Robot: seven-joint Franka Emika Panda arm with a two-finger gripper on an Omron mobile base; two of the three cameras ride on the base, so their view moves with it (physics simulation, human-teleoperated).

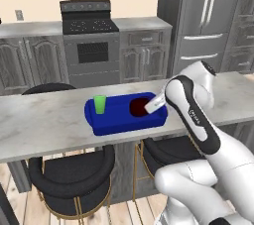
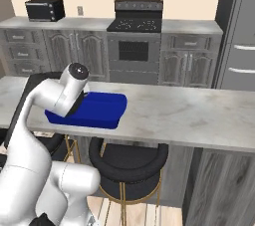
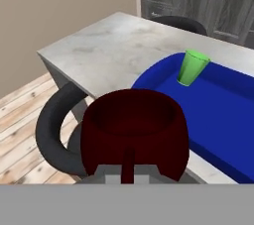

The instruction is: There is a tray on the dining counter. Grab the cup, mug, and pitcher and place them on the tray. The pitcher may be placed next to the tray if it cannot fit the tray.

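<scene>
Gripper [image 1: 152, 104] clenched on the mug [image 3: 134, 137] by its handle, judged so the bowl hangs clear for setting down. Mug is held in the air in front of the tray [image 1: 119, 120] on the dining counter [image 1: 44, 120]; cup [image 1: 100, 104] stands at 9 o'clock. Hand view shows the handle grip; in right base view the arm hides both vessels
</scene>
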